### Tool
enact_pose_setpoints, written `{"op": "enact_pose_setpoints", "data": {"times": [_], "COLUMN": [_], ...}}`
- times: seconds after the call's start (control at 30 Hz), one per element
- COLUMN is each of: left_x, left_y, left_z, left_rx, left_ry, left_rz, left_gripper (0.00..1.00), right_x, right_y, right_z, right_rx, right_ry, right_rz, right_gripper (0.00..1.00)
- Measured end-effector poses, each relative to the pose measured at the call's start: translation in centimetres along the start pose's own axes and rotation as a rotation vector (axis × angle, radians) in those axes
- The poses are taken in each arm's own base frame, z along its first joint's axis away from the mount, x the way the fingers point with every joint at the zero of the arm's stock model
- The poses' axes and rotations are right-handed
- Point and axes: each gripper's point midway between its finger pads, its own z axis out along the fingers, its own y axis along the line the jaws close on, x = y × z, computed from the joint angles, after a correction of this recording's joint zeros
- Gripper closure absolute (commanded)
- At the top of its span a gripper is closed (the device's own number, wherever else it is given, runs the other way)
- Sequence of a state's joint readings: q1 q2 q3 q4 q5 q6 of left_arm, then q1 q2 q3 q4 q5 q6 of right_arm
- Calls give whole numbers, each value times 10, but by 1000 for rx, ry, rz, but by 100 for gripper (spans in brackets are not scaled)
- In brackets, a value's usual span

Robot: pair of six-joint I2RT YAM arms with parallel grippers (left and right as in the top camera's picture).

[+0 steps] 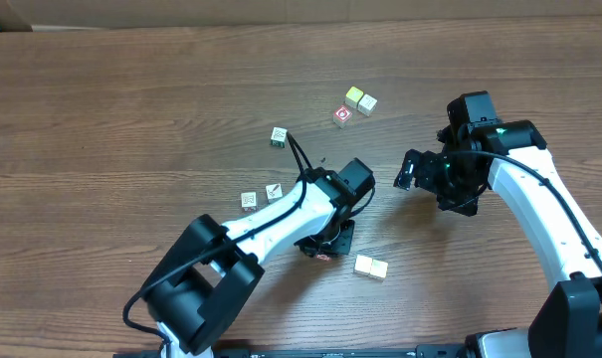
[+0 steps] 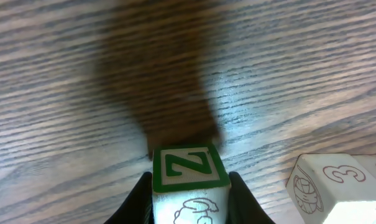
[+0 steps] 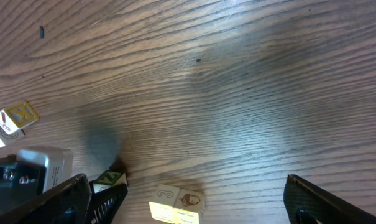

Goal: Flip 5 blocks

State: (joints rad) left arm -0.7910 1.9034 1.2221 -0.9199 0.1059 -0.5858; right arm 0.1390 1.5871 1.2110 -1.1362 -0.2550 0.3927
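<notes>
Reaches in diagonally from the near left with the white-and-black left arm [image 1: 271,214], wrist tipped down, black left gripper [image 2: 191,202] clamped on both sides of a small wooden cube with a green-framed Z [image 2: 189,168]. Extends the white right arm [image 1: 534,194] from the near right, elbow bent, black right gripper [image 1: 410,171] spread wide, pointing toward the left one.

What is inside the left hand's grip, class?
A pale wooden cube with a green-framed Z face sits between the left hand's black fingers. A line drawing shows on a second face; the gripped sides and underside are covered.
</notes>
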Motion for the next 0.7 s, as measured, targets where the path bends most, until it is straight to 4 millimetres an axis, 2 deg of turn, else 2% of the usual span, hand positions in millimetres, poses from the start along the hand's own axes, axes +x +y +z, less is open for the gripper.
{"op": "enact_pose_setpoints", "data": {"times": [0.2,0.43,0.6,0.7], "left_x": [0,-2,0,1], "left_y": [-2,-21,-24,-25], "left_z": [0,2,2,2], "left_rx": [13,47,59,63], "left_ry": [-30,-70,-61,-58], "left_rz": [-8,39,46,50], "left_gripper": [94,89,82,74], "right_x": [0,0,0,0], "right_y": [0,0,0,0], "right_z": [0,0,0,0], "right_rx": [0,-1,0,-1], "right_ry": [0,0,0,-1], "right_rz": [-2,-1,-1,-1], "right_gripper": [0,0,0,0]}}
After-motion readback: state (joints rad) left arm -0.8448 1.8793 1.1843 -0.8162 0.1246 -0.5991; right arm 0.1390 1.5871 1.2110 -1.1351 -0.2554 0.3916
